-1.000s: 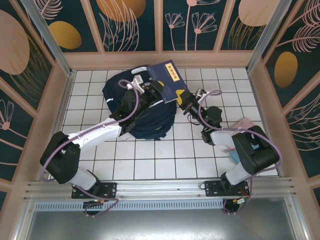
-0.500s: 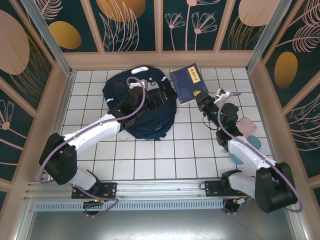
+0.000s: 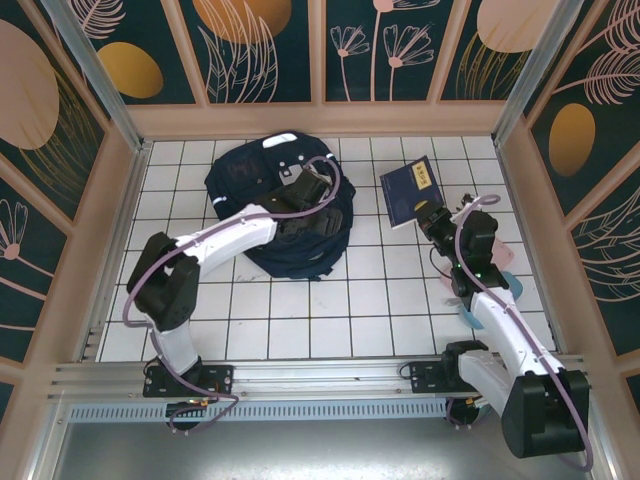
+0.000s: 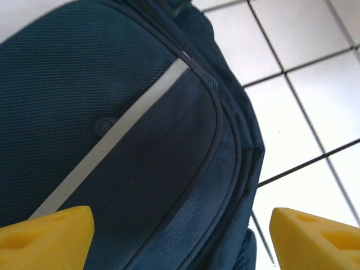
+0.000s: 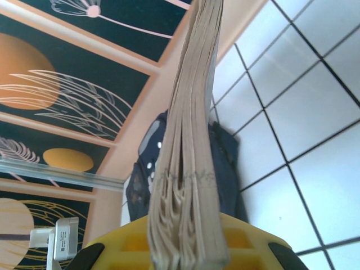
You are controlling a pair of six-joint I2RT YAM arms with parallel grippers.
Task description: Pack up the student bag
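We are looking at the student bag [image 3: 235,175], which is lying flat on the white tiled table [image 3: 330,330], directly beneath the left gripper [image 3: 312,188]. Its fabric is dark navy and finely woven. A pale grey stripe [image 4: 112,146] is running slantwise across the panel under the fingers, curved zip seams are following the bag's edge, and grey-white patches are showing at its far end. The left gripper's yellow fingertips [image 4: 48,228] are standing wide apart with nothing between them; we cannot tell whether they are touching the fabric. Well off to that gripper's right, the right gripper [image 3: 433,216] is clamping a dark blue book [image 3: 408,188] with a yellow label, holding it raised above the tiles, apart from the bag. From the right wrist we are seeing its page edges rising straight out of the jaws.
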